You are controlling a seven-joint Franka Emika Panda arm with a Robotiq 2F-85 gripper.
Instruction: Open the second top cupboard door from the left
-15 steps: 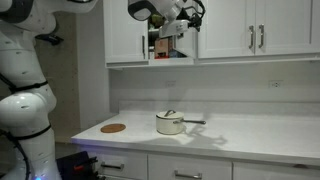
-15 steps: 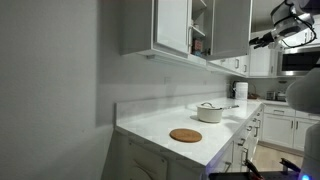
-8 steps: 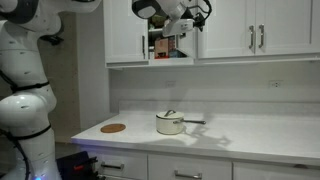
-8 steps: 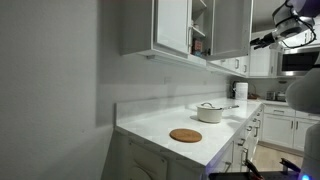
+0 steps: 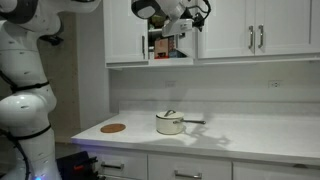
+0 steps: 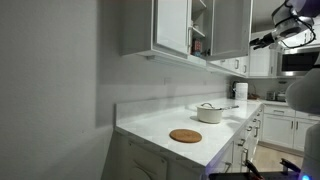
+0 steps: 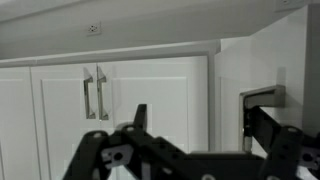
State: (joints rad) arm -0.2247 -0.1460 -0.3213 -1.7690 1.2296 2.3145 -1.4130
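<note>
Second from left in the top row: door (image 6: 232,28), white, plain-panelled, swung wide out from the wall, baring shelves (image 5: 165,45) with a few items. Right of it, near its free edge: gripper (image 6: 256,43), fingers spread, clasping nothing.

White kitchen: pale walls (image 6: 60,80), white countertop (image 5: 250,135), lower drawers (image 5: 120,165).

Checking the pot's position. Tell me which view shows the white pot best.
The white pot shows best in an exterior view: side-on, with lid and handle plain against the countertop. It also appears in an exterior view, seen from along the counter. The wrist view shows only cupboard doors, no pot.
</note>
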